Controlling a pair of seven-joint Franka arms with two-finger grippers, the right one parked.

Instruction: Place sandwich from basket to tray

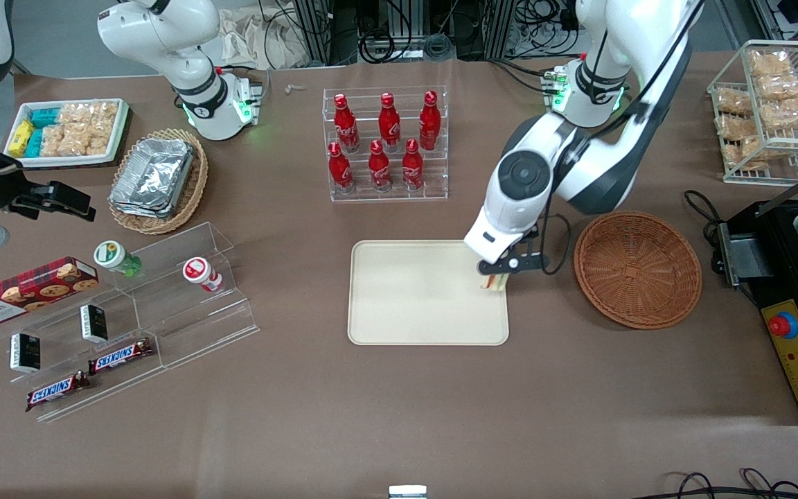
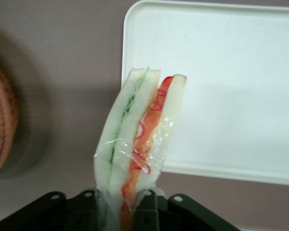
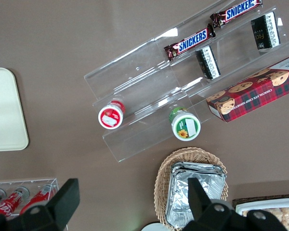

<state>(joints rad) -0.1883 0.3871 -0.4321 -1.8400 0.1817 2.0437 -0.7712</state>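
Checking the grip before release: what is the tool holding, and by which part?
The tool holds the sandwich by one end, its filling edge showing, at the edge of the tray nearest the basket.

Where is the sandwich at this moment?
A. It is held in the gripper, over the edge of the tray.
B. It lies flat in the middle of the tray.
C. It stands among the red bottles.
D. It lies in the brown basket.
A: the gripper is shut on the sandwich, which hangs over the tray edge nearest the basket, and no sandwich shows in the basket.
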